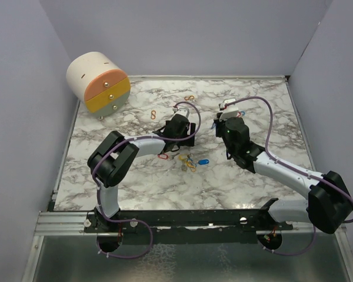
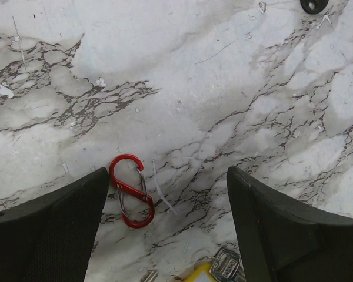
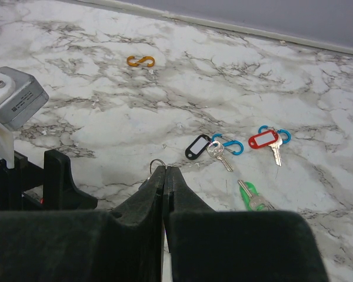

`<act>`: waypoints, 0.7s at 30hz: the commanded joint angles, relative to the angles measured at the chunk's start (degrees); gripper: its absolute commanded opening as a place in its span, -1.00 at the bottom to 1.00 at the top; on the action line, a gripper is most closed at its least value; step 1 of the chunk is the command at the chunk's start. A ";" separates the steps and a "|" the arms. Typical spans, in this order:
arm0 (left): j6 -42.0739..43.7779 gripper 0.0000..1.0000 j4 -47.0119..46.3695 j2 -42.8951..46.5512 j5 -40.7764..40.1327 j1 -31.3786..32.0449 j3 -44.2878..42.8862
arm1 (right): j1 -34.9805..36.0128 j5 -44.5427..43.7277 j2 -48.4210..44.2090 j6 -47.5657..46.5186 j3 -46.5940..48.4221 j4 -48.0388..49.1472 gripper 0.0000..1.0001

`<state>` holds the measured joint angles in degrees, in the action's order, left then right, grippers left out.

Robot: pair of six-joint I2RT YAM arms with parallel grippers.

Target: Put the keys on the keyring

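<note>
Where the left gripper (image 2: 169, 176) is: low over the marble worktop (image 2: 223, 70), its fingers spread wide apart and holding nothing.
Red clip (image 2: 131, 191): an S-shaped carabiner lying flat between those fingers, just beside the left one and seemingly untouched.
Key pile (image 1: 188, 161): seen from the top camera, a loose cluster with yellow and blue tags near the middle of the worktop, on the robot's side of the left gripper.
Right gripper (image 3: 165, 174): fingers pressed together. A thin wire ring (image 3: 157, 164) shows at their tips and looks pinched there, though the contact itself is hidden.
Black-tagged key (image 3: 197, 147): lying flat just beyond the right gripper, touching a blue clip (image 3: 230, 144).
Red-tagged key (image 3: 263, 140): further right, lying against a second blue clip.
Green-tagged key (image 3: 247, 192): nearer the camera, lying alone.
Likely keyring: the S-clips appear to serve, since two keys already sit with blue ones.
Handling: the keys look very light, stiff and thin, so they would probably skate on the polished marble and be hard to lift by the blade.
Where to hold: the plastic tag looks best, gripped across its long edges with the ring end left free for threading.
Clip: rigid, with sprung gates, so it probably needs steadying.
</note>
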<state>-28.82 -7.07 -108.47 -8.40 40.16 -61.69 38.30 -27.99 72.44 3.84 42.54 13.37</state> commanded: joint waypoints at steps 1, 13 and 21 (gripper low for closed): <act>0.49 0.66 2.63 0.71 -3.40 0.68 2.62 | 0.37 -1.33 -0.63 0.45 -0.10 -0.13 -0.99; 1.28 0.27 3.96 0.42 -8.83 2.02 4.31 | 0.37 -0.75 -0.26 0.80 0.08 -0.62 -0.99; 1.71 -0.16 4.70 0.58 -10.70 2.29 4.42 | 0.32 -0.75 -0.81 0.78 -0.09 -0.80 -0.99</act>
<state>-27.20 -6.61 -107.26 -17.47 41.91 -58.74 38.30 -27.99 72.44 4.23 42.54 13.28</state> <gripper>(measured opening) 0.444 0.009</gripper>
